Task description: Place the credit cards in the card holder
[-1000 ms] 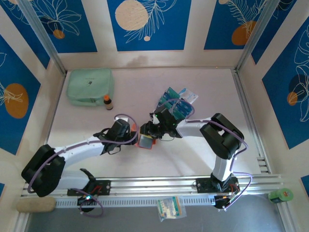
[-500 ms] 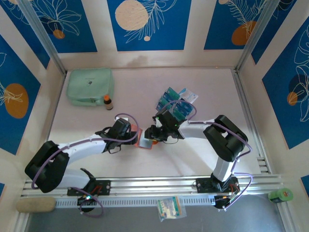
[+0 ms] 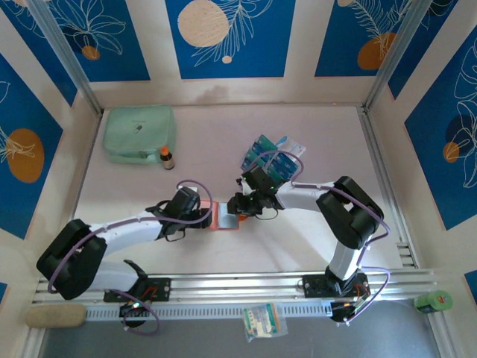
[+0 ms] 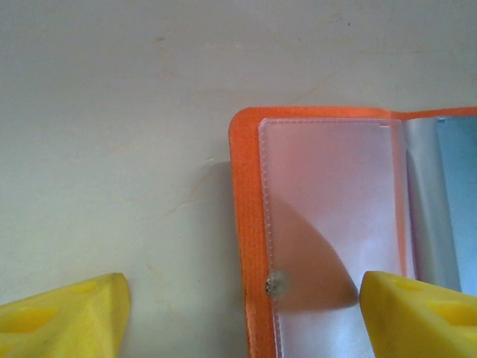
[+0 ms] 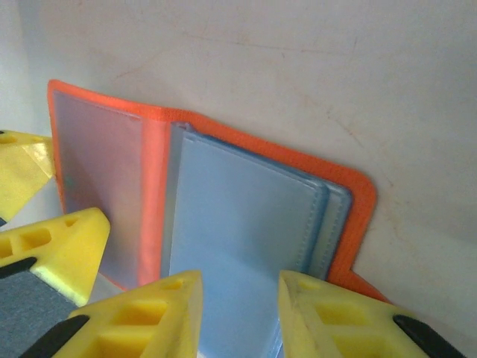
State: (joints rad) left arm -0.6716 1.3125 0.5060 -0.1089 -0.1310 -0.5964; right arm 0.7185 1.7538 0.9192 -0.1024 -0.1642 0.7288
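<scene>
Card holder (image 3: pixel 226 216) lies open and flat mid-tabletop, slightly toward the near edge, with a gripper at each end. Left gripper (image 4: pixel 238 302): fingers spread wide, one over the holder's clear pocket, the other over bare tabletop. Contact unclear. Right gripper (image 5: pixel 238 298): fingers close together over a blue-tinted pocket leaf. Can't tell if it's pinching anything. Credit cards (image 3: pixel 270 158) sit in a loose pile just beyond, right of centre. Small bottle (image 3: pixel 166 157) and mint pouch (image 3: pixel 139 133) are toward the far-left corner.
</scene>
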